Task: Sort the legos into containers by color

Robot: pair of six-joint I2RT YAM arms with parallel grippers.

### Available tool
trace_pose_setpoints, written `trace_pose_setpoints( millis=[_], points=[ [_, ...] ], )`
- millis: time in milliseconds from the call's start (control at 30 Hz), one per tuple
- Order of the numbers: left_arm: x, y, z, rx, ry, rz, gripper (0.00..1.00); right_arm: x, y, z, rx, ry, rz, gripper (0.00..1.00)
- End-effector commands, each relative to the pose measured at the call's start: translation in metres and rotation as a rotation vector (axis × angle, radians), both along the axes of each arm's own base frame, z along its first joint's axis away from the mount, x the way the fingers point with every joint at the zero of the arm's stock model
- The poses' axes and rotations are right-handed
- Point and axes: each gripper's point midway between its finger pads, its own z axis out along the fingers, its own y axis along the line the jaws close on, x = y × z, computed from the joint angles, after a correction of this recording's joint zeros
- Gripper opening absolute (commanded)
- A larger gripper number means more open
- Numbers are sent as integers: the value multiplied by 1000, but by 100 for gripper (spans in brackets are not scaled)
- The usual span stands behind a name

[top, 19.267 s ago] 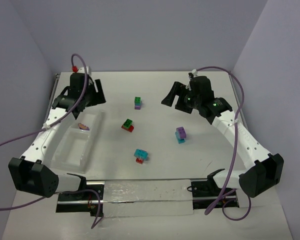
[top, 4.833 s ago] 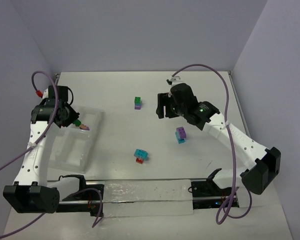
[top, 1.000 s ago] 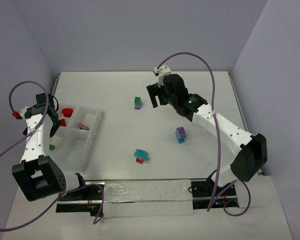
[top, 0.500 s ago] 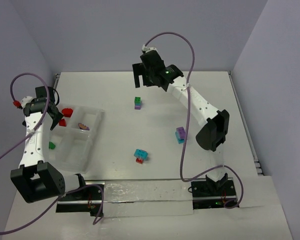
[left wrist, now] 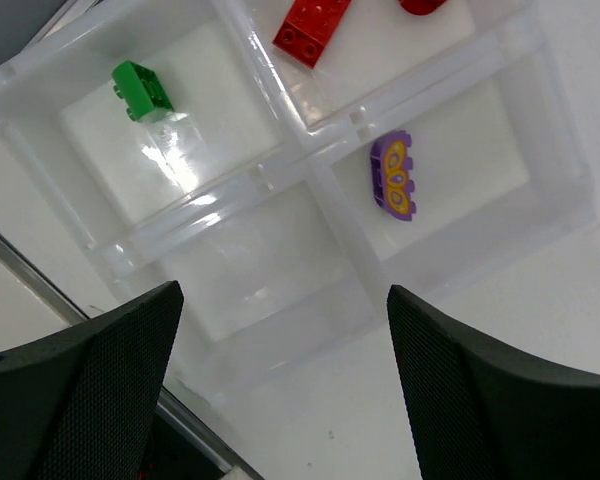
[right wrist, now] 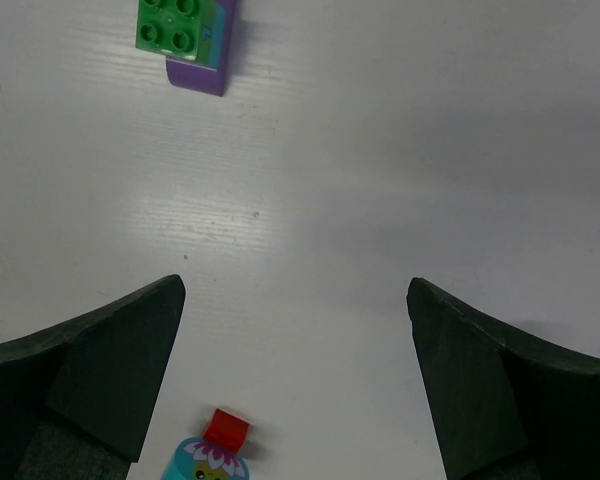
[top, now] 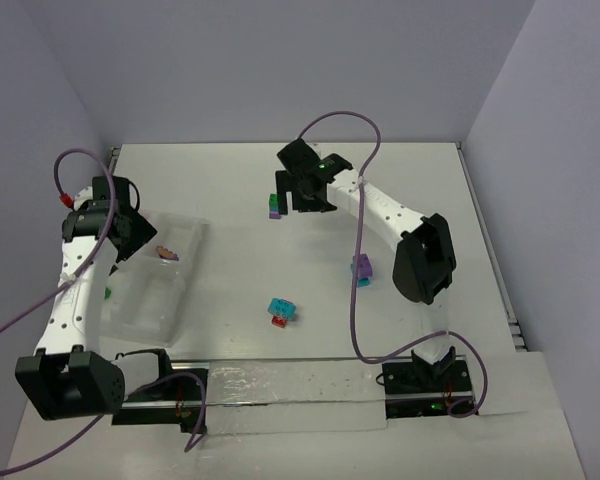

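The clear tray lies at the left. In the left wrist view the tray holds a green brick, a red brick with a second red piece, and a purple piece, each colour in its own compartment. My left gripper hovers open and empty above the tray's far end, as the left wrist view shows. My right gripper is open and empty, just right of the green-on-purple pair. That pair and a cyan-and-red pair show in the right wrist view.
A cyan-and-red pair lies at mid-table and a purple-on-cyan pair to its right, partly behind the right arm's cable. A clear strip runs along the near edge between the arm bases. Walls enclose the table on three sides.
My right gripper has come down and nearer, to beside the green-on-purple pair. My left gripper has shifted right over the tray's far end and now hides the red pieces from above.
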Motion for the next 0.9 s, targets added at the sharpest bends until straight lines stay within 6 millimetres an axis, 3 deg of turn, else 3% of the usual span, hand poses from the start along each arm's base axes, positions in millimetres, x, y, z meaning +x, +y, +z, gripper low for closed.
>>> trace_pose_setpoints(
  millis=[0, 367, 700, 867],
  points=[
    [17, -19, 58, -36, -205, -163, 93, 3, 22, 22, 96, -66, -26, 100],
    [13, -37, 94, -81, -335, -262, 94, -4, 52, 6, 164, -79, -8, 97],
    [10, -44, 87, -129, -342, -253, 95, 28, 59, -15, 88, -99, -71, 85],
    [9, -46, 81, -143, -324, -262, 95, 45, 66, -37, 51, -82, -94, 84]
  ],
)
